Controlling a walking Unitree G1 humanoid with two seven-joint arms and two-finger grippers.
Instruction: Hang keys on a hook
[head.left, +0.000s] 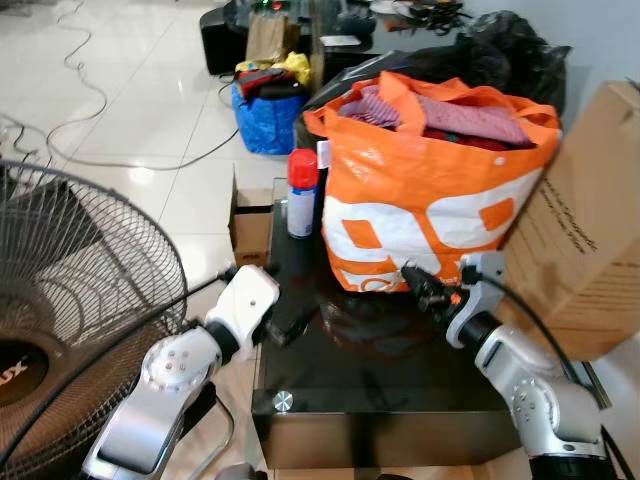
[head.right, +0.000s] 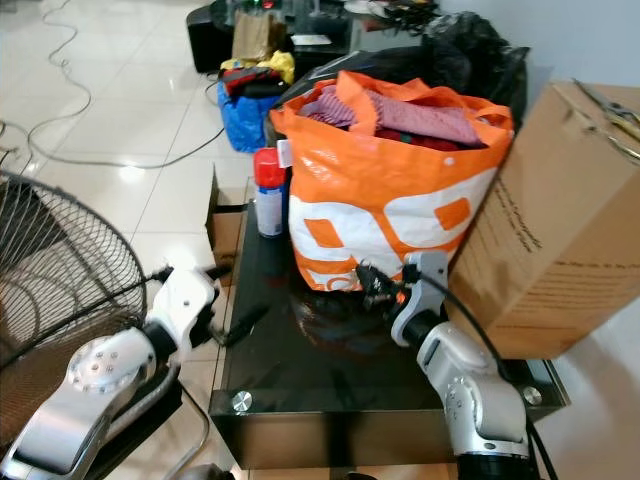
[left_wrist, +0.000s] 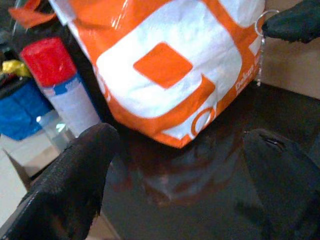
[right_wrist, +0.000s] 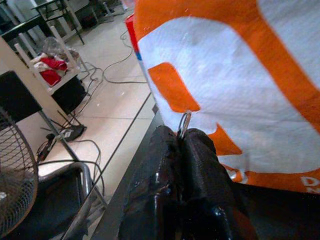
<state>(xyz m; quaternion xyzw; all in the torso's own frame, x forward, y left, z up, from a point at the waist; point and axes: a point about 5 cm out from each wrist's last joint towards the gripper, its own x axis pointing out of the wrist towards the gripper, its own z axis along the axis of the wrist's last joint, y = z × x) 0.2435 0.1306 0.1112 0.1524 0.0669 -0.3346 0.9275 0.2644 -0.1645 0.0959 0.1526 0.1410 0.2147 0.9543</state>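
The right gripper (head.left: 415, 283) reaches forward over the dark glass table (head.left: 380, 390), its arm bent at the elbow near the table's front right corner, fingers pressed tight together on the key ring (right_wrist: 184, 123). The keys (left_wrist: 260, 50) hang from those fingertips just in front of the orange and white bag (head.left: 430, 190), above the middle of the table. The left gripper (head.left: 290, 322) stretches in low from the table's left edge, its two black fingers (left_wrist: 75, 175) spread wide apart and holding nothing, pointed toward the bag's lower corner. The bag carries large white block shapes on orange; small print near its side is too blurred to read. A red-capped spray can (head.left: 301, 193) stands beside the bag at the table's far left corner, its label unreadable. A cardboard box (head.left: 590, 230) leans at the table's right edge. A fan (head.left: 70, 300) stands on the left.
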